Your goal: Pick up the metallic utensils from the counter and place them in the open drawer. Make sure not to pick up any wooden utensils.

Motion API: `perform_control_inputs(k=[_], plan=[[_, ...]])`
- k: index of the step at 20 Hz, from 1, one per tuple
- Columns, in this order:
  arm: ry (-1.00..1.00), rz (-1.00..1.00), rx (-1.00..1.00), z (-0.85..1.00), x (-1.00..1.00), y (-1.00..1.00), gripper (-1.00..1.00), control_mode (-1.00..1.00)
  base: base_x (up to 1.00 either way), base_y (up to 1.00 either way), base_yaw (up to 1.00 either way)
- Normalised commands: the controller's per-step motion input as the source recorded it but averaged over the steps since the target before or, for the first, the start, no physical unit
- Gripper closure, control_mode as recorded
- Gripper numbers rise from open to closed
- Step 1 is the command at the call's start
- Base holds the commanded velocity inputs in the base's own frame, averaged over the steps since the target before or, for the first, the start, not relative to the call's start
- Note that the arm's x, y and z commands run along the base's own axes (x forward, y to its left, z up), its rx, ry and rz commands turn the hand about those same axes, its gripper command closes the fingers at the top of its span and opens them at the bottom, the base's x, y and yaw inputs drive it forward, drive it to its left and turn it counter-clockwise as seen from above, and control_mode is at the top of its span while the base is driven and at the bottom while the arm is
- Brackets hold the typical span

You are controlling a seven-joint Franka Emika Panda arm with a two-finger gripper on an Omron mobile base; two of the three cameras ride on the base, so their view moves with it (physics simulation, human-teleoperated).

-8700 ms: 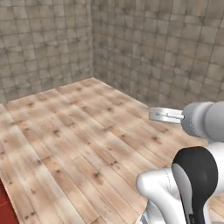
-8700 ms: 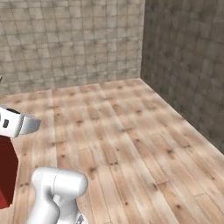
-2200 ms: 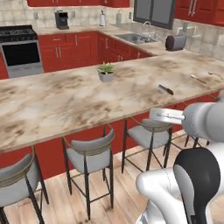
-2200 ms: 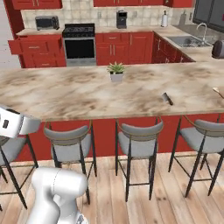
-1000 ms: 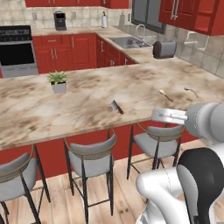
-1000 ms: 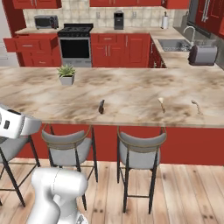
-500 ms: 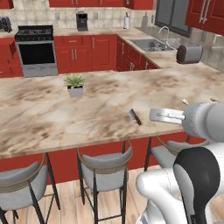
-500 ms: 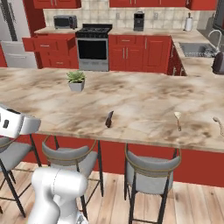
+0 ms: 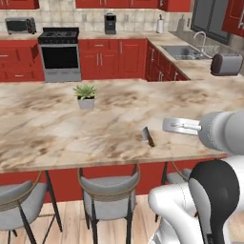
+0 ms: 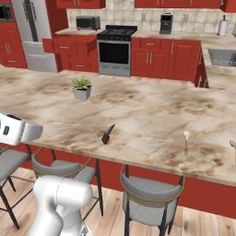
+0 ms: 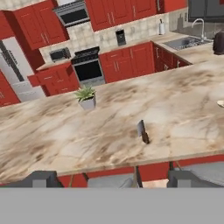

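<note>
Knife (image 11: 142,131), the metal piece nearest the gripper (image 11: 113,178), lies flat on the counter (image 11: 52,135) at the centre of the hand view, near the front edge. The gripper's jaws stand wide apart at the bottom of that frame, holding and touching nothing, short of the counter. In the right base view a wooden spoon (image 10: 186,141) lies at right of centre, well apart from the knife. A potted plant (image 9: 86,96) stands upper left of the knife. The drawer (image 10: 70,45) juts open at upper left beside the stove (image 10: 116,50).
</note>
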Motion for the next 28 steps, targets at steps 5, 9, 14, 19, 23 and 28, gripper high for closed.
perform_control_inputs(k=[5,9,14,19,23,28], plan=[[0.0,0.0,0.0,0.0,0.0,0.0,-1.0,1.0,0.27,-0.6,0.1],[0.0,0.0,0.0,0.0,0.0,0.0,-1.0,1.0,0.32,-0.55,0.1],[0.0,0.0,0.0,0.0,0.0,0.0,-1.0,1.0,0.4,-0.48,0.1],[0.05,0.02,0.08,-0.06,0.24,-0.21,-1.0,-1.0,0.2,-0.11,0.02],[0.22,0.05,0.08,-0.38,0.67,-0.32,-1.0,-1.0,0.0,0.0,0.0],[0.27,0.03,0.03,-0.49,0.78,-0.13,-1.0,-1.0,0.0,0.0,0.0]])
